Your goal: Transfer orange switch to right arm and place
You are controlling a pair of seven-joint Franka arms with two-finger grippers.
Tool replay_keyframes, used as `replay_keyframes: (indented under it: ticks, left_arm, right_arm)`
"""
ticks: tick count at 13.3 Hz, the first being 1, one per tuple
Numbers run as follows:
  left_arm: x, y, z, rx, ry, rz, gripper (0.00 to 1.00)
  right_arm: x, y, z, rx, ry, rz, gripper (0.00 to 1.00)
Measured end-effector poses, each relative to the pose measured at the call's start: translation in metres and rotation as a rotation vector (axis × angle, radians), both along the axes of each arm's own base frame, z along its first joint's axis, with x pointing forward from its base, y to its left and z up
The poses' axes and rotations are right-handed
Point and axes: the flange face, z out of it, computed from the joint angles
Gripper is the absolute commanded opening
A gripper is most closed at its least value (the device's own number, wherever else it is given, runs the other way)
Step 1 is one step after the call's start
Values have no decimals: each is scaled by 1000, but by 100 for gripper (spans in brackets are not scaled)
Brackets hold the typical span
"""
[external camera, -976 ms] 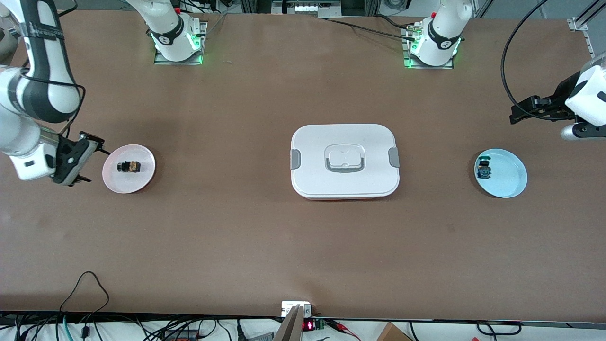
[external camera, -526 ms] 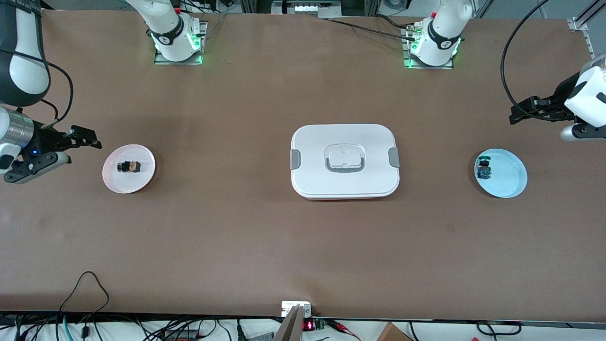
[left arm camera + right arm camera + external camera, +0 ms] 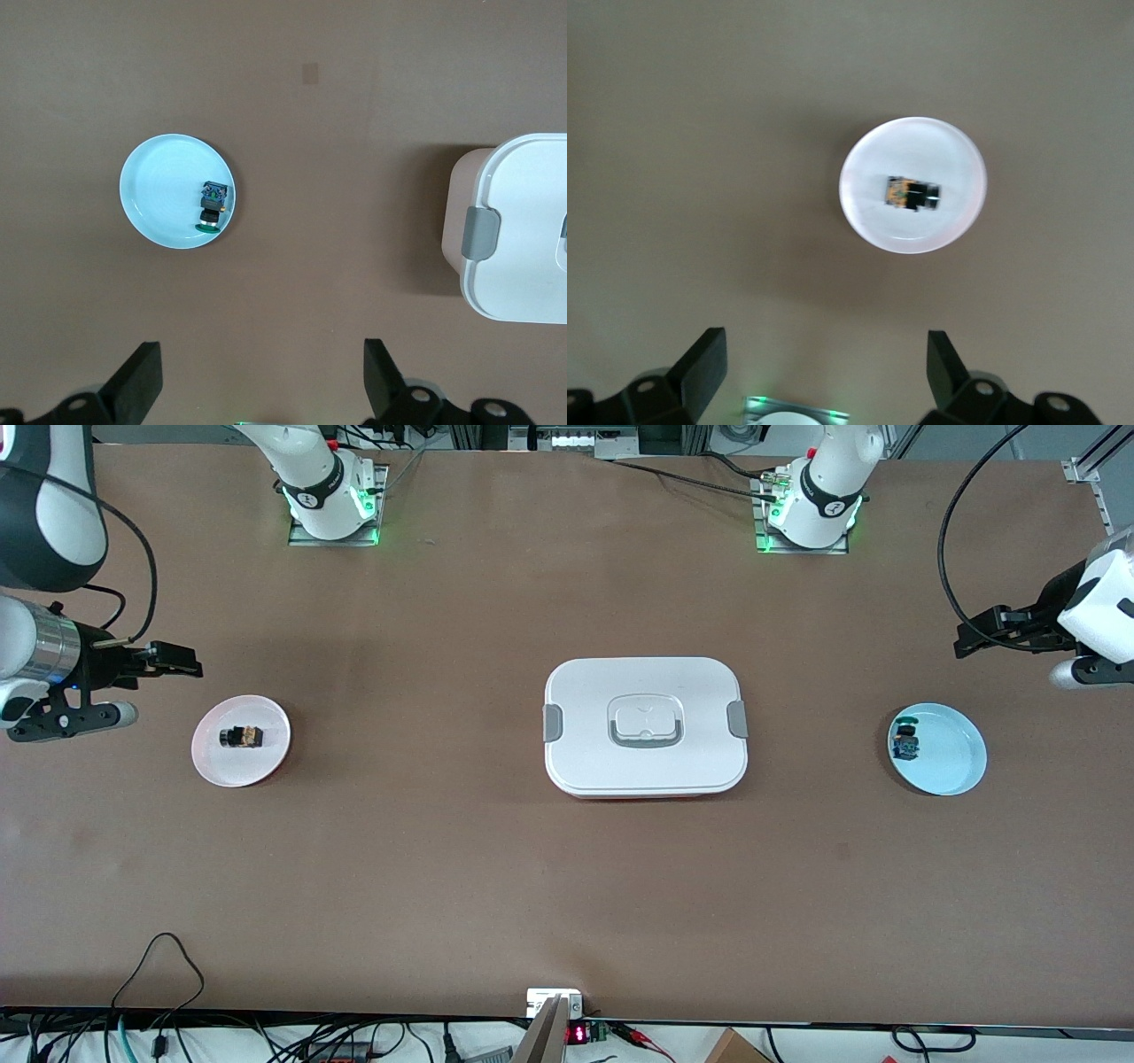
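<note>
- Right gripper (image 3: 182, 661) hangs in the air at the right arm's end of the table, over bare table just beside the pink plate (image 3: 209, 760); its fingers (image 3: 702, 363) stand spread wide with nothing between them.
- Left gripper (image 3: 974, 633) hangs over bare table at the left arm's end, beside the blue plate (image 3: 957, 766), jaws spread wide and empty.
- Orange switch (image 3: 242, 736) lies on its side in the middle of the pink plate, clear of the rim all round.
- Blue-green switch (image 3: 905, 741) lies in the blue plate, close against the rim on the side toward the lunch box (image 3: 645, 726).
- Lunch box, white with grey side clips and its lid on, sits at the middle of the table (image 3: 443, 868), well apart from both plates.
- Wide bare table lies between each plate and the lunch box, and between all three and the table edge nearest the front camera.
</note>
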Motion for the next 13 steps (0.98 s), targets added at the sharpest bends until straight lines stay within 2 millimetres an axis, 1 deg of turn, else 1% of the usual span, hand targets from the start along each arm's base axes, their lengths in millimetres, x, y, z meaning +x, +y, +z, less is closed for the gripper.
replay_keyframes:
  ticks: [3,6,8,11,13]
  left_arm:
    - [0,0,0,0,0,1,100]
    - [0,1,0,0,0,1,100]
    - [0,1,0,0,0,1,100]
    - [0,1,0,0,0,2,100]
    - [0,1,-1,0,1,1,100]
  right_arm:
    - [13,-3,8,-43,-106,-6,100]
    - [5,-18,7,-10,-56,-202,100]
    - [3,-25,12,6,-41,-238,100]
    - [3,-16,22,9,-59,-232,100]
    - [-1,-15,26,12,-83,-232,100]
